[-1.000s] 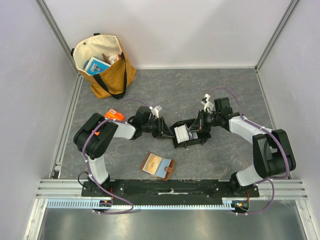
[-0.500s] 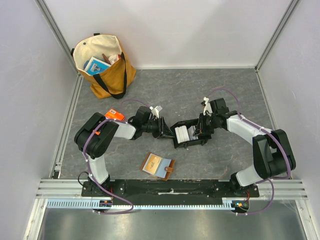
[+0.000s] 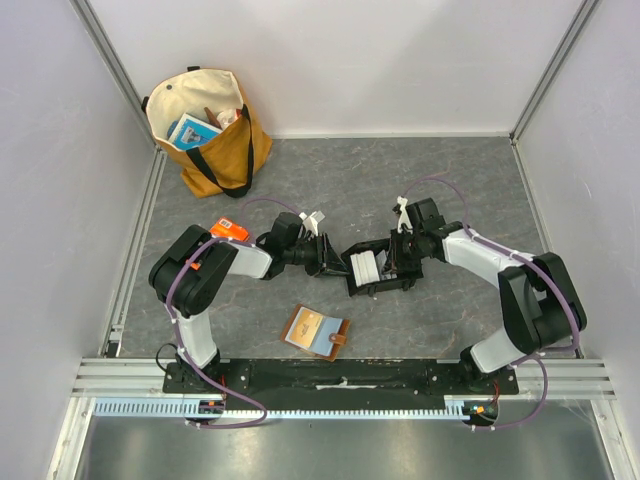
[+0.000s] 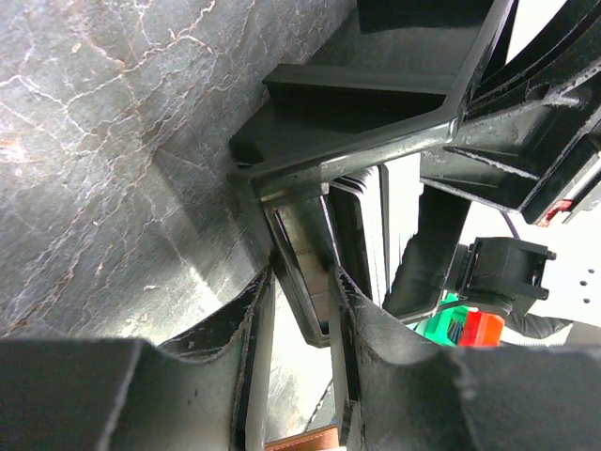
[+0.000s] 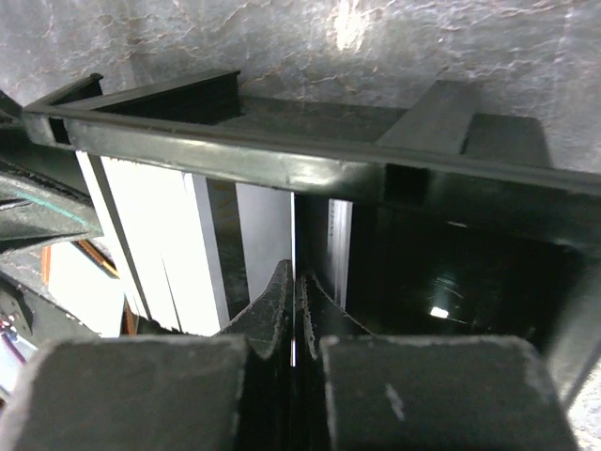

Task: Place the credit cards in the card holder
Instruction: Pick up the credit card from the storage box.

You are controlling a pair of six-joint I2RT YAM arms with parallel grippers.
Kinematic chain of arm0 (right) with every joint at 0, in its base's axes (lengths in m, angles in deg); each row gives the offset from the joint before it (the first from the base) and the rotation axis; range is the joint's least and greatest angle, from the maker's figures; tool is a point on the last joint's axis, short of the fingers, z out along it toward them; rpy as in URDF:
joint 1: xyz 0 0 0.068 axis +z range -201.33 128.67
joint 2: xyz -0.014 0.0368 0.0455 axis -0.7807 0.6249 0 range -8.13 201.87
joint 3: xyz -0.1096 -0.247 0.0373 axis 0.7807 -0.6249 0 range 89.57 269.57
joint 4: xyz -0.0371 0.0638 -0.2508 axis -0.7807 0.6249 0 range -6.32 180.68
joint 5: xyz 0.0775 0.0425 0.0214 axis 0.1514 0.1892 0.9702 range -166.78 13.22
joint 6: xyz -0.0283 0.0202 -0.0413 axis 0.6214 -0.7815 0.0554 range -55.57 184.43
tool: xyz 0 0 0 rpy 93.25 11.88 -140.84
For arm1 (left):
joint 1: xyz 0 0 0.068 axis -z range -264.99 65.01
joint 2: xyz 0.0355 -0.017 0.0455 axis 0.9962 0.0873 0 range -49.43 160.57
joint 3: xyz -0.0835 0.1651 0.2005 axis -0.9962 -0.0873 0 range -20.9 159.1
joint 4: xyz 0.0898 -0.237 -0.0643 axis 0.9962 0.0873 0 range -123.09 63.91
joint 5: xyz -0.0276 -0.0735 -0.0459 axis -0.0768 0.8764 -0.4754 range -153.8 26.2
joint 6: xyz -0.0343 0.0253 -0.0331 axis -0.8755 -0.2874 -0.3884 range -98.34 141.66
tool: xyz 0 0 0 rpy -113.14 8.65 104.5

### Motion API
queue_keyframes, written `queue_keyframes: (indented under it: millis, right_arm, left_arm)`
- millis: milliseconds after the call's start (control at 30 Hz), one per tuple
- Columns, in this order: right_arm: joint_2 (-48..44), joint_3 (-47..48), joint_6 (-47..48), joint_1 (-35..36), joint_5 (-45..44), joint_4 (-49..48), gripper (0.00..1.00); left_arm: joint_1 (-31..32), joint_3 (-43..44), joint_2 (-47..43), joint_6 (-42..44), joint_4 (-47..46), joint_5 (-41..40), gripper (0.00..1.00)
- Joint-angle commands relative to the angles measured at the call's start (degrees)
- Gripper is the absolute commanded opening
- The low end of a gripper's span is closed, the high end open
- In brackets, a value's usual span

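Right gripper [image 5: 293, 315] jaws pinched on one thin credit card [image 5: 293, 235], edge-on between them; left gripper [image 4: 300, 287] jaws clamped on the black tray [image 4: 376, 141] wall between them.

The table [image 3: 400, 170] is a grey, marble-veined surface. At its far left corner stands a tan and cream tote bag [image 3: 205, 135]. An orange packet [image 3: 229, 230] lies at the left, partly hidden under an arm. A black tray [image 3: 375, 268] sits askew near the middle. The brown card holder [image 3: 316, 331] lies flat close to the near edge, left of centre, well apart from the tray.
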Motion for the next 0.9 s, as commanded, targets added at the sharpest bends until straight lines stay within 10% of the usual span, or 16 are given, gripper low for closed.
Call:
queue_keyframes:
  millis: [0, 433, 867]
  right_arm:
    - [-2.0, 2.3, -1.2, 0.3, -3.1, -2.4, 0.00]
    - [-16.7, 0.5, 0.3, 0.0, -5.1, 0.3, 0.00]
    - [-32.0, -11.9, -10.1, 6.2, 15.0, -15.4, 0.00]
  left_arm:
    - [0.3, 0.5, -2.1, -1.4, -5.4, 1.6, 0.35]
    - [0.3, -2.8, -22.1, 12.0, 18.2, -17.2, 0.40]
    - [0.3, -18.6, -47.8, 10.2, 34.4, -31.6, 0.65]
